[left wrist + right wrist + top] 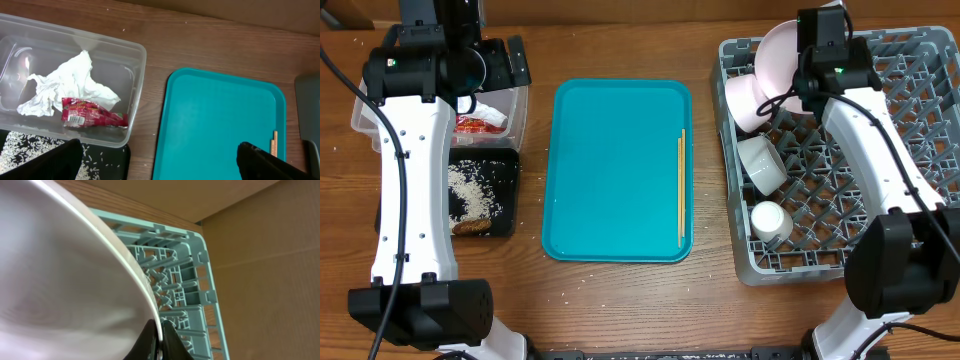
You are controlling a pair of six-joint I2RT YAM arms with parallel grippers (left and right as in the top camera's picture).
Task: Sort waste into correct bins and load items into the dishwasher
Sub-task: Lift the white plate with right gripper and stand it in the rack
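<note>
My right gripper (160,341) is clamped tight on the rim of a light pink plate (60,280), its 2 fingers pinching the edge from either side. I hold that plate tilted over the far corner of the dish rack (920,120), just beside a pink cup (745,100) that lies in the rack. Nearer in the rack sit the bowl (760,163) and the small cup (770,220).

My left gripper (159,150) is spread wide and holds nothing. It hangs above the table by the clear tub (135,90). In the tub lie the crumpled paper (70,82) and the snack wrapper (92,116), touching each other. The black tray (505,195) next to the tub carries the rice (472,188) and the brown lump (472,227). The chopsticks (681,190) lie together along the right edge of the teal tray (610,170).
</note>
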